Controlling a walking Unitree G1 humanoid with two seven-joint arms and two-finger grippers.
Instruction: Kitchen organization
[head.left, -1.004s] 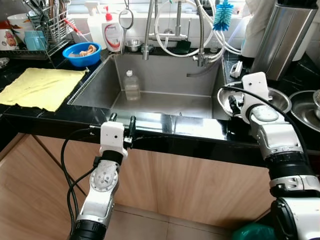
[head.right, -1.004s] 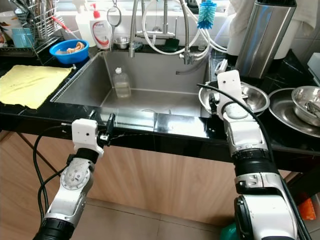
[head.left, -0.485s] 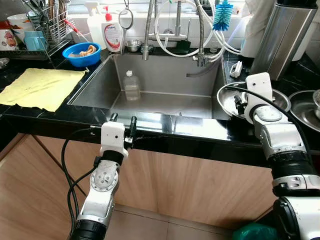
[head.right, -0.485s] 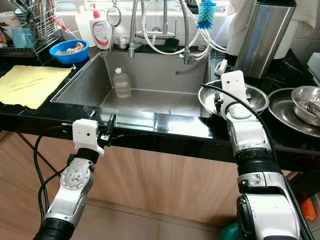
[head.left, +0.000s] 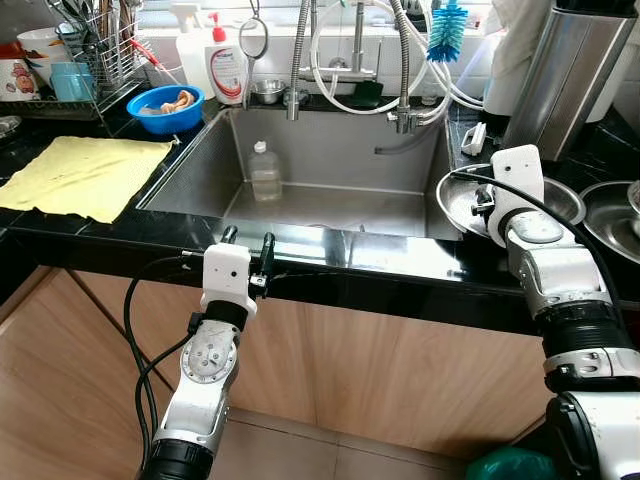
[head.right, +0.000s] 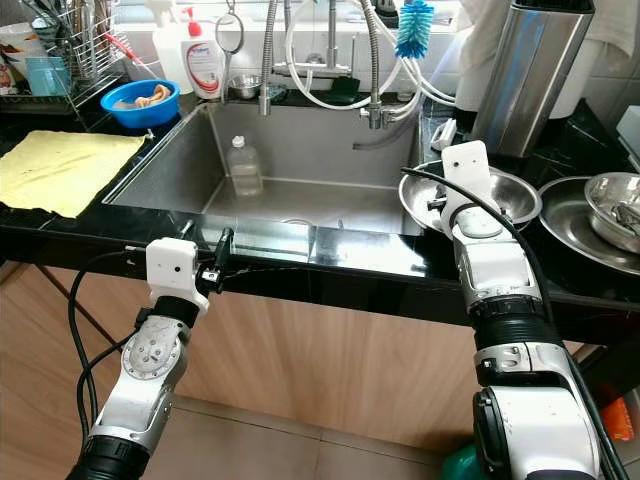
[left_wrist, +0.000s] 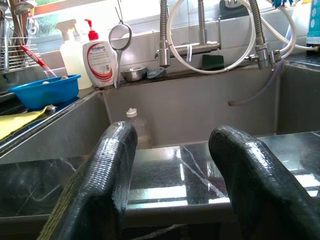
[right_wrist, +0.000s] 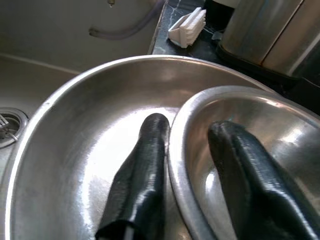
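Straddling the rim of the small steel bowl (right_wrist: 250, 145) with my right gripper (right_wrist: 187, 130): one finger (right_wrist: 145, 170) sits outside the rim in the big steel bowl (right_wrist: 90, 150), the other inside the small one, a narrow gap between them, and I can't tell if they clamp the rim. Both bowls open upward, round, no long axis, shiny and bare, nested on the black counter (head.left: 100, 232) right of the sink (head.left: 330, 205). Nearby are a white brush (right_wrist: 187, 27), a tall steel canister (head.left: 570, 75) and more steel bowls (head.right: 590, 215) at far right. My left gripper (left_wrist: 172, 165) hovers at the front counter edge, fingers wide apart, nothing held. A plastic bottle (head.left: 264, 172) stands in the sink; yellow cloth (head.left: 80, 175) and blue bowl (head.left: 164, 106) at left.
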